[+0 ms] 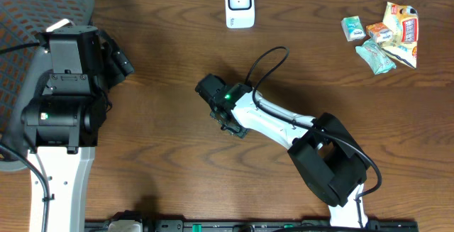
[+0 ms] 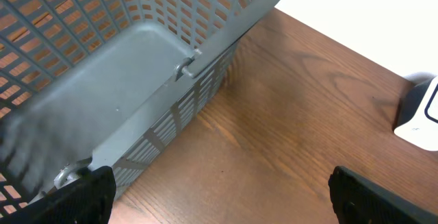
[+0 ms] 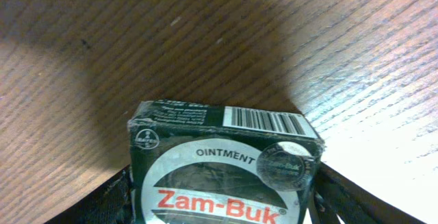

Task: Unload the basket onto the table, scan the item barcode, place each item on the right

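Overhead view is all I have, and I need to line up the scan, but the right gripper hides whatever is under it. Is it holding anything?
Observer: Yes. The right wrist view shows a dark green Zam-Buk ointment box in the right gripper, with a finger against each side.
Operator: Where is the barcode?
Observer: The barcode is on the narrow face along the box's top edge in that view, in plain sight of the wrist camera.
Operator: And the left gripper?
Observer: The left gripper is open with nothing between its fingers, beside the grey basket.
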`<state>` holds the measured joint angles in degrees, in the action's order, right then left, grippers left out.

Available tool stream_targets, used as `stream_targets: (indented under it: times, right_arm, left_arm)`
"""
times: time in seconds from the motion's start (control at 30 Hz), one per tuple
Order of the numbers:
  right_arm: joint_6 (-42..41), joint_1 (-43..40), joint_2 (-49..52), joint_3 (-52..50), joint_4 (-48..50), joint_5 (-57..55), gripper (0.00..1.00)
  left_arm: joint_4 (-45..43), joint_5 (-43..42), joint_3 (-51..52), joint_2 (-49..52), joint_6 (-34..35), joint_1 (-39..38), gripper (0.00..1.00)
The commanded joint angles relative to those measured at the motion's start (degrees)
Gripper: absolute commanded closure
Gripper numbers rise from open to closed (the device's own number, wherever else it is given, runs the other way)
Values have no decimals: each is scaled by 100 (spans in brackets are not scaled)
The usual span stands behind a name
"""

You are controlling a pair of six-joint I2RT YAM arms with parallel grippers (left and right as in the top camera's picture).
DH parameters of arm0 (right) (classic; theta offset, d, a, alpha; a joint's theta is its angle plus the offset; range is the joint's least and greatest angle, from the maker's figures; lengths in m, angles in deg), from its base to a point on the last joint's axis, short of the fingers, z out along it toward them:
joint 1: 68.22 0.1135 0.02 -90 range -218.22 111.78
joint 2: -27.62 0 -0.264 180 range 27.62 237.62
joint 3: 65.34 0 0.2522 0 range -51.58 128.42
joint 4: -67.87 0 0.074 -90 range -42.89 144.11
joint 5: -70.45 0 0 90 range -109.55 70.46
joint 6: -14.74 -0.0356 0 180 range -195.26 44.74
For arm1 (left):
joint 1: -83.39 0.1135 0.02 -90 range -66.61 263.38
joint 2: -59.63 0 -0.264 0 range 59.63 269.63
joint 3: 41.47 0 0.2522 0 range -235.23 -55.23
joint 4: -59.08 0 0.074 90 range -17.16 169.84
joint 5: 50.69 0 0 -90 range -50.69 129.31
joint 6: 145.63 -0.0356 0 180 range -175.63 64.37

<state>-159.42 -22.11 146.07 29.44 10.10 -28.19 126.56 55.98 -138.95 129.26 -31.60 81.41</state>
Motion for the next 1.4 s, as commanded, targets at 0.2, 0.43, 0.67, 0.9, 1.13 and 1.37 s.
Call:
stream_targets:
  times: [0.2,0.43,0.67,0.9,1.13,1.37]
  right_arm:
    - [938,22,168,-125,-111,310,39]
    - [2387,-37,-363,-125,-203,485,39]
    - [4524,-175,-1062,-125,238,1668,35]
    - [5265,-442,-1097,-127,83,2444,39]
    - [4245,-273,-979,-133,-564,811,27]
    - [3897,127,-562,-140,-422,17,1]
  left_arm:
    - [9,57,-74,-39,28,20,2]
    - [9,57,-74,-39,28,20,2]
    - [9,57,-74,-39,28,20,2]
    - [9,57,-74,-39,28,20,2]
    - [9,57,-74,-39,28,20,2]
    - [9,57,-74,-39,28,20,2]
